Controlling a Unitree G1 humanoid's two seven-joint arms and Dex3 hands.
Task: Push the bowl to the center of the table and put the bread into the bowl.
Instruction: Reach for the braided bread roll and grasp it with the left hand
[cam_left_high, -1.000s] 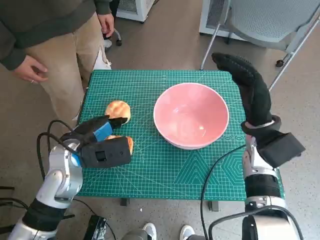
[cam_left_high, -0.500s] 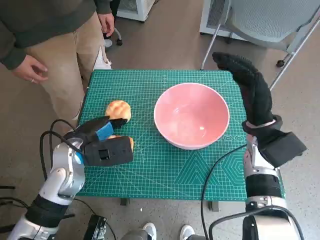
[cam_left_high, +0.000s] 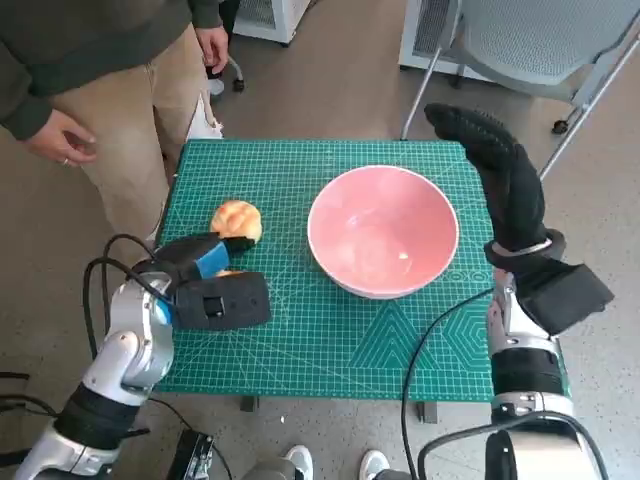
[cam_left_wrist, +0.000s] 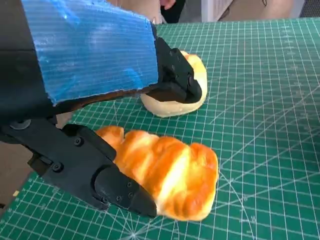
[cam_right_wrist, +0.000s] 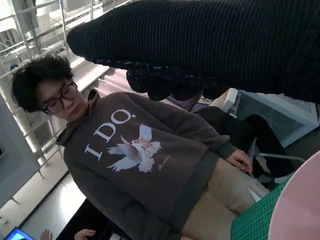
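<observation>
step in hand: picking up the bread. bowl (cam_left_high: 383, 231), pink, sat near the middle of the green cutting mat (cam_left_high: 330, 340), so the push looked done. left hand (cam_left_high: 200, 282) lay over the long loaf (cam_left_wrist: 167, 172), fingers (cam_left_wrist: 120, 190) touching its side, not yet clamped; a round bun (cam_left_high: 237, 220) lay just beyond. right hand (cam_left_high: 498, 178) stood upright beside the bowl's rim, fingers together, holding nothing. next move: close on the loaf, lift, carry over the bowl. room: person (cam_left_high: 90, 90) standing at the table's corner, grey chair (cam_left_high: 540, 40) behind, brown floor (cam_left_high: 330, 90).
</observation>
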